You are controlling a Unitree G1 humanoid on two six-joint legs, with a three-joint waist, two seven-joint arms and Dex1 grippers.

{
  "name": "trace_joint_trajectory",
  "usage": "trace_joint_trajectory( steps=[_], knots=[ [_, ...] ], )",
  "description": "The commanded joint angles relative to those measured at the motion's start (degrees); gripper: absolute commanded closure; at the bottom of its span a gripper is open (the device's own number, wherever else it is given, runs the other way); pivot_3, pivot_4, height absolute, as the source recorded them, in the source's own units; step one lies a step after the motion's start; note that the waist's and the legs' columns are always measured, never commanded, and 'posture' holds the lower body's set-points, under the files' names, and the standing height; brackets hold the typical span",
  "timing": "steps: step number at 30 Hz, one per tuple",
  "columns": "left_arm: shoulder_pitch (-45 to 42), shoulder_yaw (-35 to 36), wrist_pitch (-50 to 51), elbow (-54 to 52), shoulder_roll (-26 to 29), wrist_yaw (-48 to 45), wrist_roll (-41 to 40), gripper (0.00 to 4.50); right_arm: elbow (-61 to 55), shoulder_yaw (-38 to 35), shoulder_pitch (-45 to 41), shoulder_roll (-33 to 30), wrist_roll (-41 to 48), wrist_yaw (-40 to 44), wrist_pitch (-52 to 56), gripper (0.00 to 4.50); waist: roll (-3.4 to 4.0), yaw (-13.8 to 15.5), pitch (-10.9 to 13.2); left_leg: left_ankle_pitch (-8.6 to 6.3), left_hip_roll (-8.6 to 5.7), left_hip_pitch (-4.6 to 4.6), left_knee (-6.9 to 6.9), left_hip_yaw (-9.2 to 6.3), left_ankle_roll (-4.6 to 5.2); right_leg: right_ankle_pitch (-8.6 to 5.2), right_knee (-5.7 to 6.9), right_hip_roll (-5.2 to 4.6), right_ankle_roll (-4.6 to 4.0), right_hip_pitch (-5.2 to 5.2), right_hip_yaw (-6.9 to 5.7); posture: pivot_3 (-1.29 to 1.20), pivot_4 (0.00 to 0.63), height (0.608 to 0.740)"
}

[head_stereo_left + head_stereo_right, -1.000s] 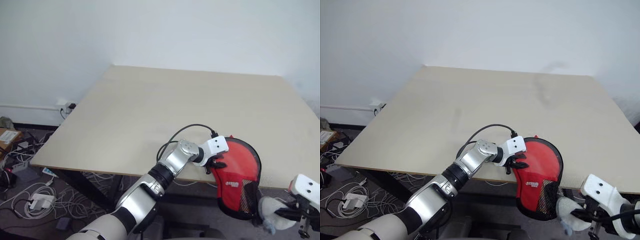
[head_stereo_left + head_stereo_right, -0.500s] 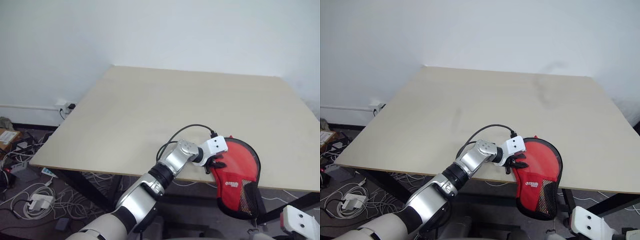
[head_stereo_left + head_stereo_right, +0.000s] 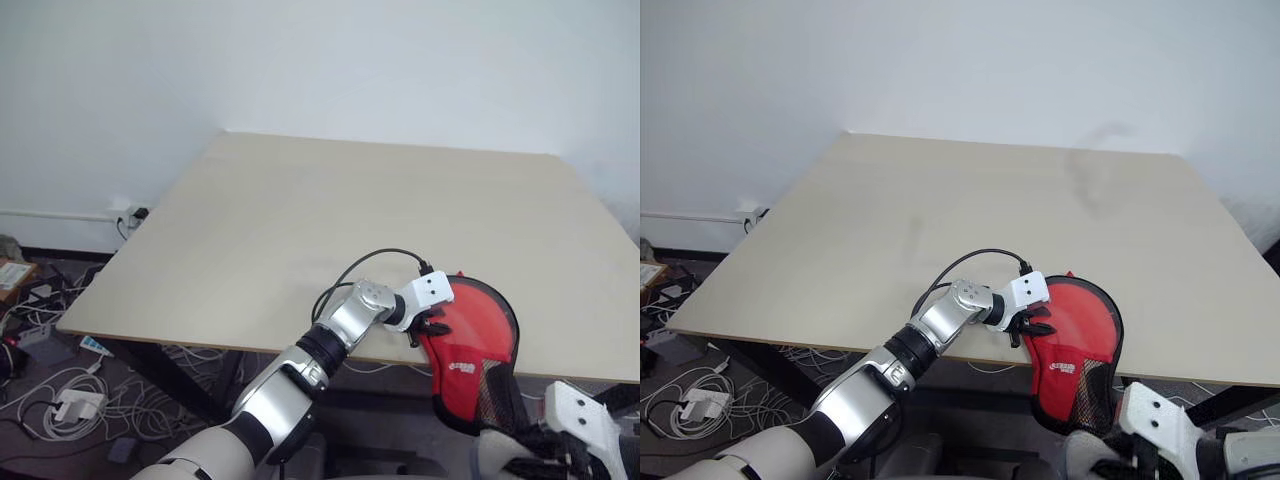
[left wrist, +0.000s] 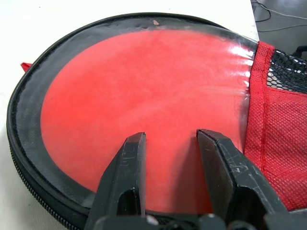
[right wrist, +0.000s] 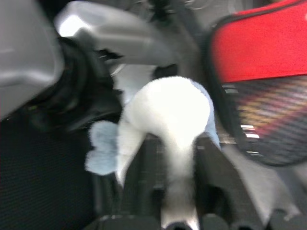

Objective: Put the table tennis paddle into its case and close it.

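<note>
The left end effector (image 4: 170,158), fingers apart, rested on the case (image 3: 472,355) at the table's (image 3: 300,220) near edge, handle end overhanging. The right end effector (image 5: 168,158) held a white fluffy object (image 5: 163,115) below it. The right fingers were opening slightly; next likely needs finding the zip.

The lower end of the case (image 3: 472,355) hangs past the table (image 3: 300,230) edge, and there the right gripper (image 5: 168,191) and a blurred white and pale-blue fluffy thing (image 5: 163,115) cover part of it. What that thing is can't be made out. The picture edge cuts off the right gripper
</note>
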Motion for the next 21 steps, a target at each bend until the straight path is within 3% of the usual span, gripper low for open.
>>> trace_joint_trajectory(
  steps=[1,2,8,13,16,21],
  knots=[
    [-0.21,-0.86,1.03,3.9,0.39,0.55,2.18,2.79,1.15,-4.96,-0.67,-0.39,0.05,1.58,-0.89,2.13,0.0,-0.01,0.0,0.0,0.0,0.0,0.0,0.01,0.0,0.0,0.0,0.0,0.0,0.0,0.0,0.0,0.0,0.715],
    [-0.29,-0.8,0.89,3.97,0.44,0.46,2.16,2.79,1.14,-6.53,-0.25,-0.51,0.03,2.57,-1.08,1.86,-0.01,-0.02,0.0,0.0,-0.01,0.0,0.0,0.02,0.01,0.0,0.0,0.0,0.0,0.0,0.01,0.0,0.0,0.715],
    [-1.17,0.09,-0.14,4.34,1.05,-0.23,1.7,2.79,1.64,-15.88,-3.73,-0.54,4.84,6.24,1.08,1.86,-0.02,-0.09,0.01,0.0,-0.01,0.01,0.01,0.02,0.01,0.01,0.0,0.03,0.03,0.0,0.01,0.0,0.0,0.715],
    [-2.02,3.6,-0.38,1.13,2.66,-3.81,-1.69,2.79,5.57,-17.5,-20.46,-0.94,16.72,-1.12,10.07,1.86,0.05,-0.6,0.03,0.0,0.01,0.01,-0.01,0.02,0.0,0.02,0.0,0.03,0.02,-0.02,0.02,0.0,0.0,0.715],
    [-1.37,6.45,0.02,-5.11,5.52,-9.12,-5.95,2.79,8.71,-11.67,-35.74,2.0,20.98,-13.66,15.31,1.86,0.25,-0.99,0.22,0.0,0.06,0.0,-0.07,0.05,-0.02,0.02,0.02,0.02,-0.02,-0.13,0.05,0.0,0.0,0.715],
    [-1.51,12.36,5.68,-14.36,12.24,-15.5,-12.91,2.79,13.15,5.64,-53.56,13.53,13.42,-35.85,19.35,1.86,0.52,-1.11,0.27,0.02,0.09,-0.08,-0.15,0.09,-0.09,0.02,0.02,0.03,-0.19,-0.26,0.09,0.0,0.0,0.715]
  ],
)
